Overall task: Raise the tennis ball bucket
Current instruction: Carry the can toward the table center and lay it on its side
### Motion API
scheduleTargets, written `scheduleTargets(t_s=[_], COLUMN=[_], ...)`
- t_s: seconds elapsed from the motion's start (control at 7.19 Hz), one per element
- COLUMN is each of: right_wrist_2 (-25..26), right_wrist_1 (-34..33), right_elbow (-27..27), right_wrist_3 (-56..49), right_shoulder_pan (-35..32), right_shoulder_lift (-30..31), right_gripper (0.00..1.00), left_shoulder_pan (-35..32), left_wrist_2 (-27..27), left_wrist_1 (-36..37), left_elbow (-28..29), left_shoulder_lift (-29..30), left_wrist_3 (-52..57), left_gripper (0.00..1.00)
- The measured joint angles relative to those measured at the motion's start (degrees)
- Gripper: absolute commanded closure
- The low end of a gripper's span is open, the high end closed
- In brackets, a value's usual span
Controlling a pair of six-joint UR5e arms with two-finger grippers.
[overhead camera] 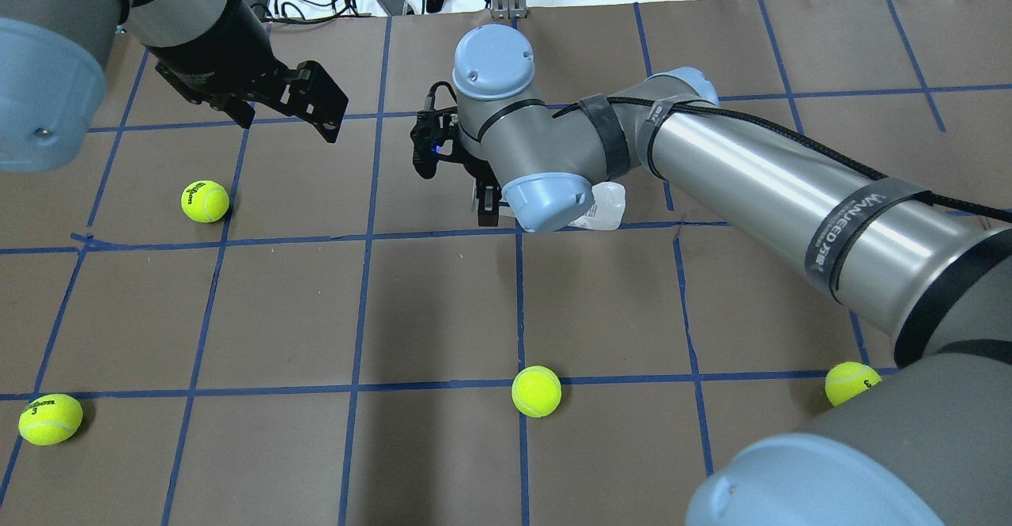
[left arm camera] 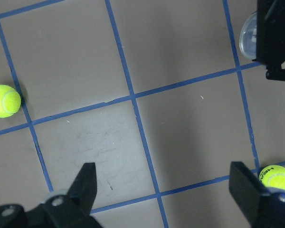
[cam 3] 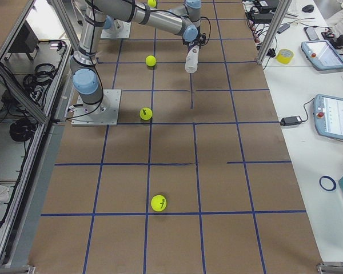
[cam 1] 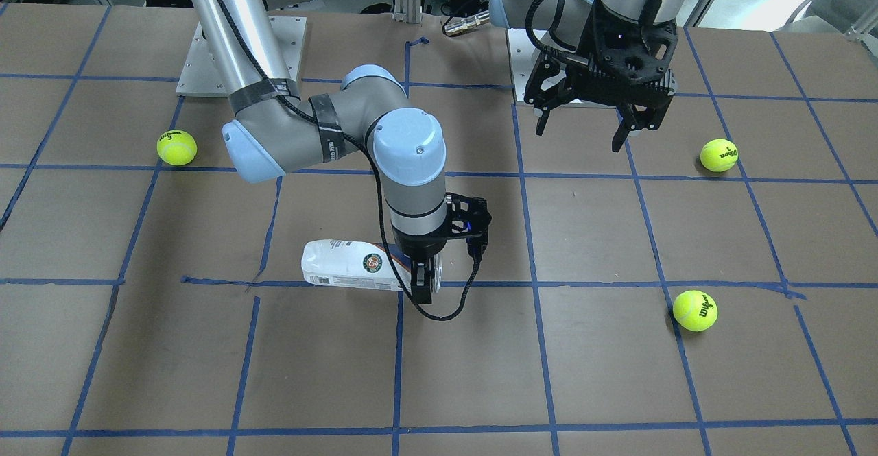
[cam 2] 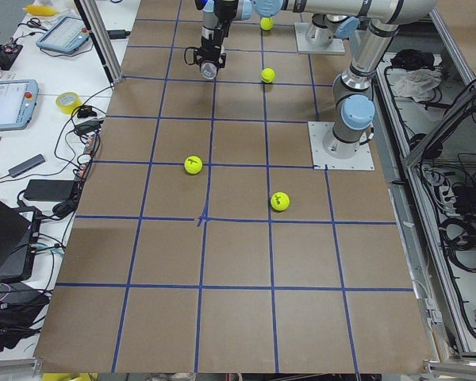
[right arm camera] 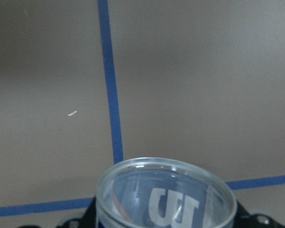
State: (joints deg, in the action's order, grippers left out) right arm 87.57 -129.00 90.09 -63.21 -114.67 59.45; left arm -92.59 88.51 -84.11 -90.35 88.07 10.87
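Observation:
The tennis ball bucket (cam 1: 350,264), a clear can with a white label, is held sideways in the air above the table. My right gripper (cam 1: 425,284) is shut on it near its open end, coming from above. The right wrist view shows the can's clear rim (right arm camera: 164,190) between the jaws. The can does not touch the table. In the overhead view only its closed end (overhead camera: 605,206) shows past the right wrist. My left gripper (cam 1: 583,123) is open and empty, hovering near its base, well away from the can. In the left wrist view (left arm camera: 166,190) its fingers stand wide apart.
Several yellow-green tennis balls lie loose on the brown table: one near the right arm's base (cam 1: 177,148), one under the left arm's side (cam 1: 719,155), one toward the front (cam 1: 695,310). Another ball (overhead camera: 537,391) shows in the overhead view. Blue tape lines grid the surface.

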Motion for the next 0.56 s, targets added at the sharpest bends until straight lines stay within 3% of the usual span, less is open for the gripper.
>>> scheduleTargets(t_s=[0.42, 0.56], right_wrist_2=[-2.7, -3.4], right_wrist_1=[-4.5, -5.3], right_elbow=[-0.2, -0.3], right_wrist_3=[0.4, 0.5], right_shoulder_pan=[-2.7, -3.2], right_shoulder_lift=[-3.9, -4.7], right_gripper=[0.59, 0.08], left_shoulder_pan=[0.2, 0.2], left_wrist_2=[0.0, 0.0], left_wrist_1=[0.0, 0.0], left_elbow=[0.0, 0.0], left_shoulder_lift=[0.0, 0.0], left_wrist_3=[0.0, 0.0], left_gripper=[0.00, 0.00])
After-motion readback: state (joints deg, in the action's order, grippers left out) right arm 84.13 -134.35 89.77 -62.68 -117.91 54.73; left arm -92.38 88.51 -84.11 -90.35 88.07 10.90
